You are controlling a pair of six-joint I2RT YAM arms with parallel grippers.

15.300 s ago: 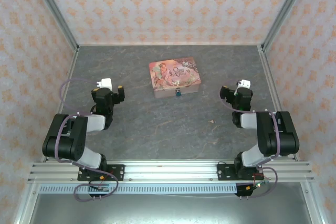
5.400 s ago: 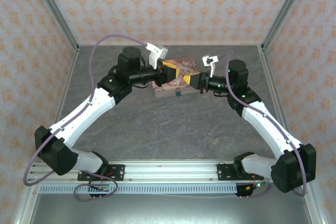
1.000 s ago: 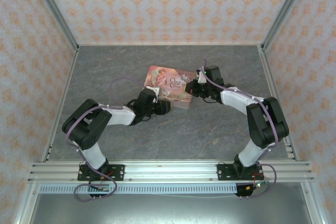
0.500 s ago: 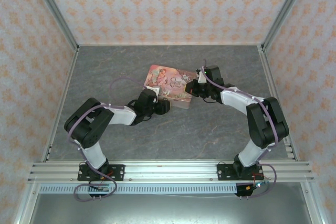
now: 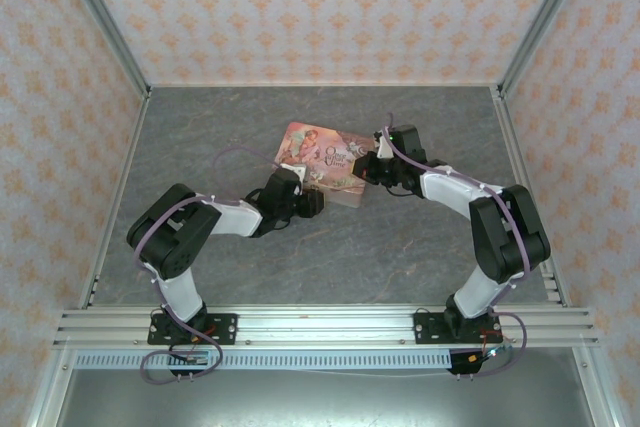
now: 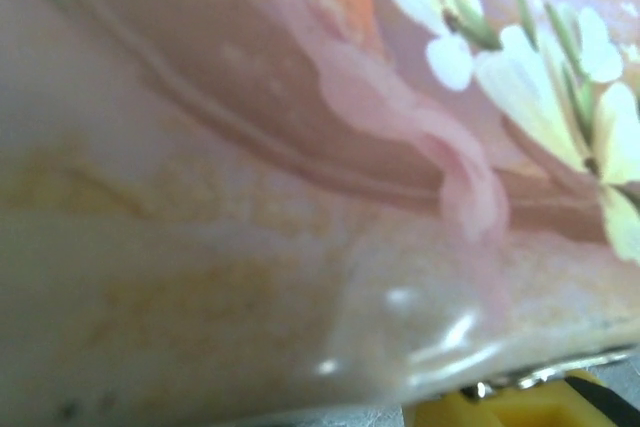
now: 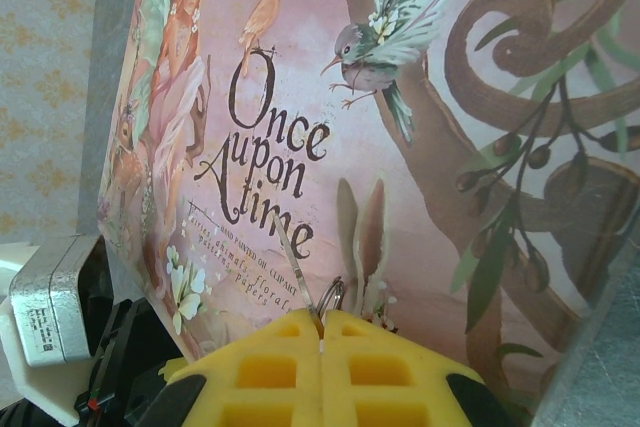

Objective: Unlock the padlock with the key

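Observation:
The pink illustrated tin (image 5: 322, 157) lies mid-table, turned at an angle. My right gripper (image 5: 365, 169) hovers over its right end. In the right wrist view its yellow fingers (image 7: 270, 367) are shut on a thin silvery key (image 7: 298, 265) with a small ring, the blade pointing out over the lid (image 7: 420, 147). My left gripper (image 5: 313, 203) is pressed up to the tin's near-left side. The left wrist view is a close blur of the tin's lid (image 6: 250, 247), with a bit of yellow finger (image 6: 515, 410) at the bottom. The jaws are part open. The padlock is hidden.
The grey table (image 5: 400, 247) is walled by patterned panels at the back and both sides. Both arms bend inward towards the tin, with the left arm's elbow (image 5: 170, 232) low near the front left. The left arm's wrist camera (image 7: 50, 297) shows beside the tin.
The left arm's elbow has crept slightly right while its gripper has come to the tin's near-left side. The right arm has reached over the tin's right end, and the tin has turned.

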